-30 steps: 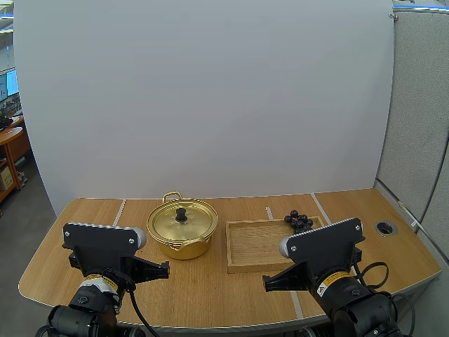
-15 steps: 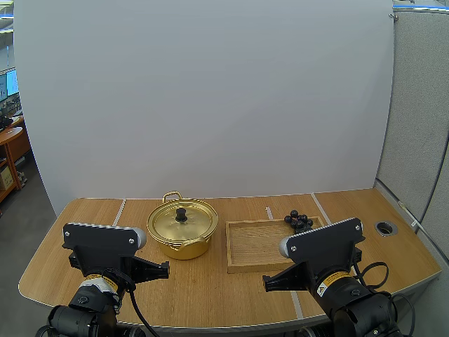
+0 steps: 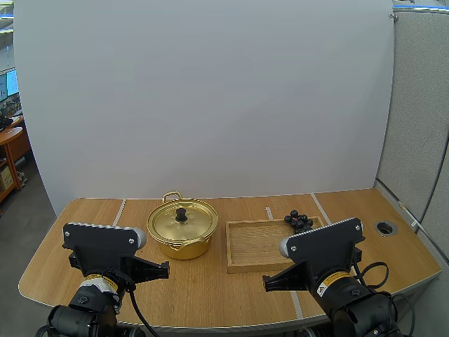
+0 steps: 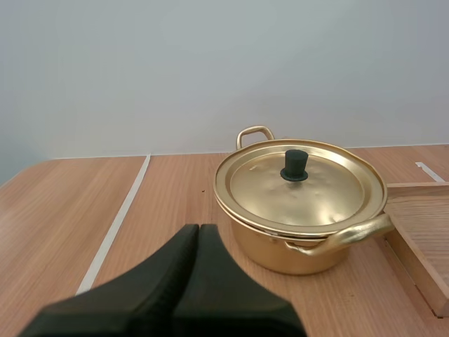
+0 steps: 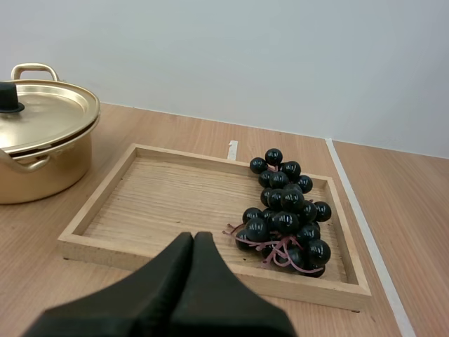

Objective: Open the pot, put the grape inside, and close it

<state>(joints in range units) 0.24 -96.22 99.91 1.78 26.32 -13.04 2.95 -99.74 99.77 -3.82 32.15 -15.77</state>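
A gold pot (image 3: 181, 229) stands on the table, its lid (image 4: 298, 186) on and topped by a black knob (image 3: 181, 214). A bunch of dark grapes (image 3: 299, 220) lies at the far right end of a wooden tray (image 3: 254, 245); the right wrist view has the grapes (image 5: 284, 214) just past my fingers. My left gripper (image 4: 198, 235) is shut on nothing, short of the pot (image 4: 302, 207) and to its left. My right gripper (image 5: 193, 242) is shut on nothing, at the near rim of the tray (image 5: 175, 200). Both arms sit low at the table's front edge.
White tape lines (image 3: 119, 210) cross the wooden table. A round grommet hole (image 3: 385, 227) sits at the far right. The pot (image 5: 38, 140) stands just left of the tray.
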